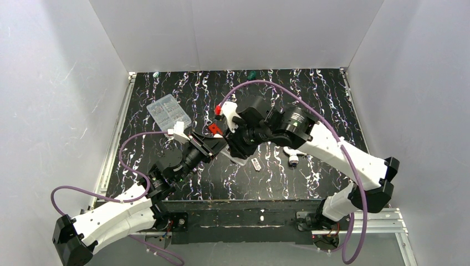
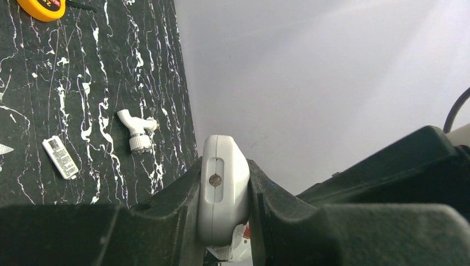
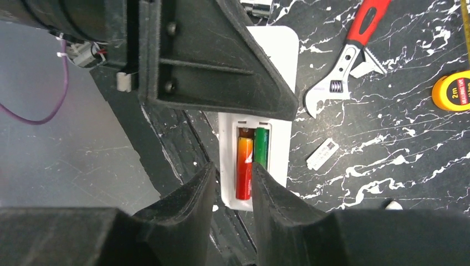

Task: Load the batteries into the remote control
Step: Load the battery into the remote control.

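Observation:
The white remote control (image 3: 280,160) is held off the table with its open battery bay facing up. Two batteries lie side by side in the bay: a red and yellow one (image 3: 245,166) and a green one (image 3: 261,145). My left gripper (image 2: 224,183) is shut on the remote's end (image 2: 227,208). It also shows in the top view (image 1: 212,145). My right gripper (image 3: 233,177) hovers just over the bay's near end. Its jaws stand a narrow gap apart with nothing in them. In the top view both grippers meet at the table's middle, the right gripper (image 1: 237,143) above the remote (image 1: 235,159).
A red-handled adjustable wrench (image 3: 343,77) and a yellow tape measure (image 3: 451,91) lie beyond the remote. A small white labelled piece (image 2: 60,157) and a white tap-shaped piece (image 2: 136,130) lie on the black marbled table. A clear compartment box (image 1: 168,112) sits at the back left.

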